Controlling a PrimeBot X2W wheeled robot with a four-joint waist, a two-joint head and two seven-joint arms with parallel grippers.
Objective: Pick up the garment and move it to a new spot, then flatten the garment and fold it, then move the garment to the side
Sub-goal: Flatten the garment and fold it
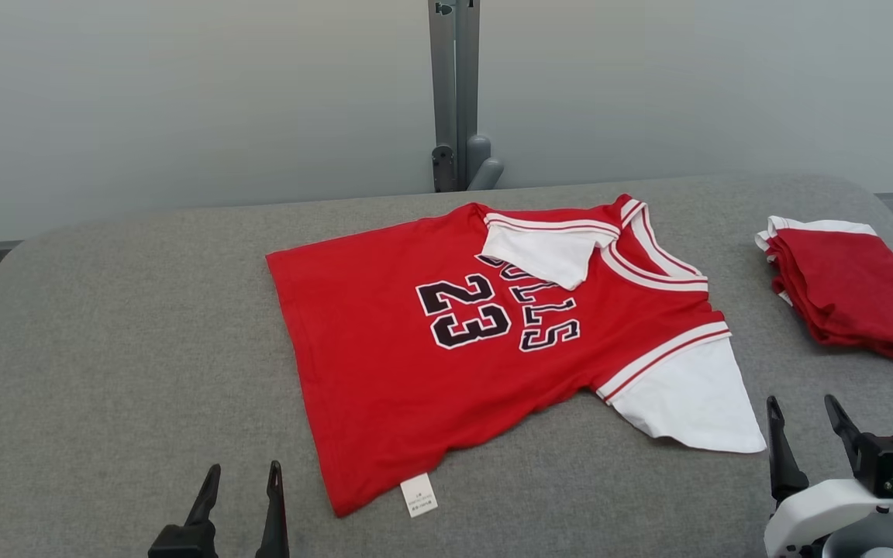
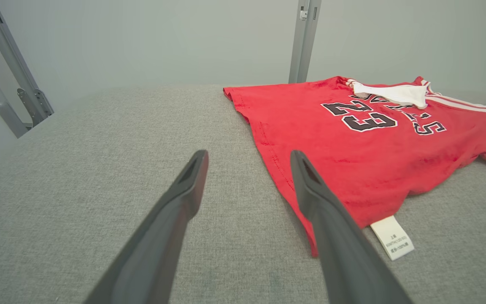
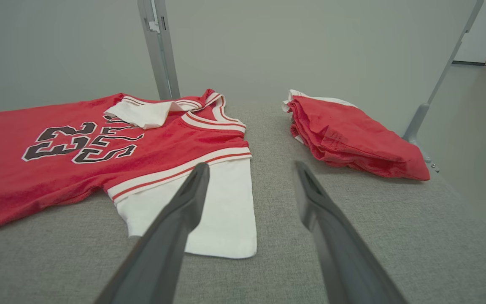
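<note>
Jersey (image 1: 446, 349) is seen spread face up mid-table (image 1: 105, 349) in the head view. Its long axis runs left to right, with the hem toward the left and the collar toward the right. A pile (image 1: 849, 287) of folded red stuff is parked off the collar end, and no contact is made with it. The far sleeve (image 1: 543, 252) is flipped onto the chest, so flattening can't be called done yet, imo. At bottom left the left gripper (image 1: 244, 467) is held with fingers apart and empty, and the hem corner with the label (image 1: 418, 494) is found just up and right of it. At bottom right the right gripper (image 1: 801, 401) is also spread and empty, with the near sleeve (image 1: 687, 399) just to its left. "23" is easily read. The word beside it is half buried under the flipped sleeve, so only something like "LLS" can be made out.

Left wrist view: fingers are seen wide apart over bare table. The jersey hem is crossed by the right-hand finger, with the label (image 2: 392, 237) just past it. The label print is too small to be read.

Right wrist view: fingers are parted here too. The near sleeve (image 3: 222, 211) is partly covered by the left-hand finger, and the pile (image 3: 352, 139) is set off to the upper right. For that flipped far sleeve the right arm is judged nearer. The hem is probably better left to the left arm.
</note>
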